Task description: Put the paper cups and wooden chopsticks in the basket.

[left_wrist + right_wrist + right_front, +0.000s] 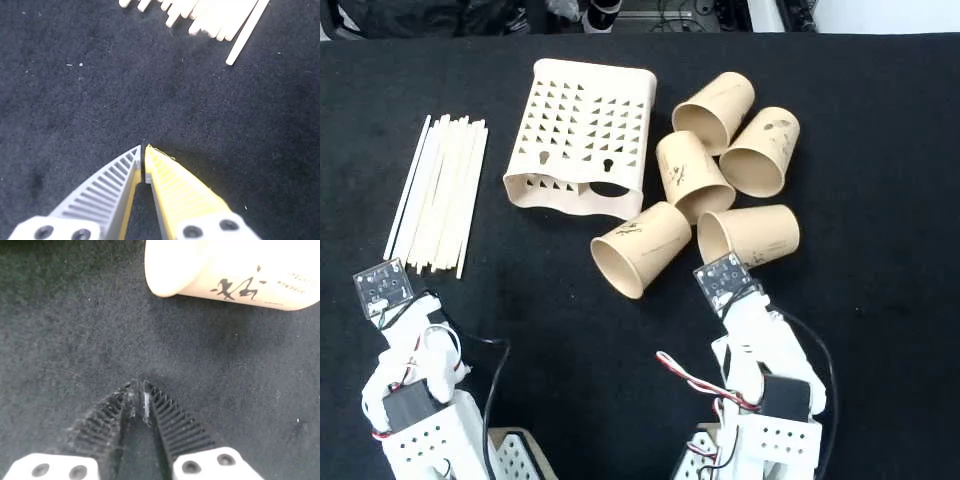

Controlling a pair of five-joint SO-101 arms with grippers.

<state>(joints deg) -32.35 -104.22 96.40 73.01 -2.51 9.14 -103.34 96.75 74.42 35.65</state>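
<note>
Farthest left, the wooden chopsticks (438, 195) lie in a loose pale bundle on the black table (880, 120), side by side and pointing away from the arms. Near their closer ends, the left gripper (144, 150) hovers low over bare cloth, fingers pressed together on nothing. The cream basket (582, 140) lies on its side, a wall pierced with triangles facing up. Just right of it, five tan paper cups (692, 175) with dark markings lie tipped over in a cluster. The right gripper (139, 387), pinched closed and empty, sits near one cup's rim.
</note>
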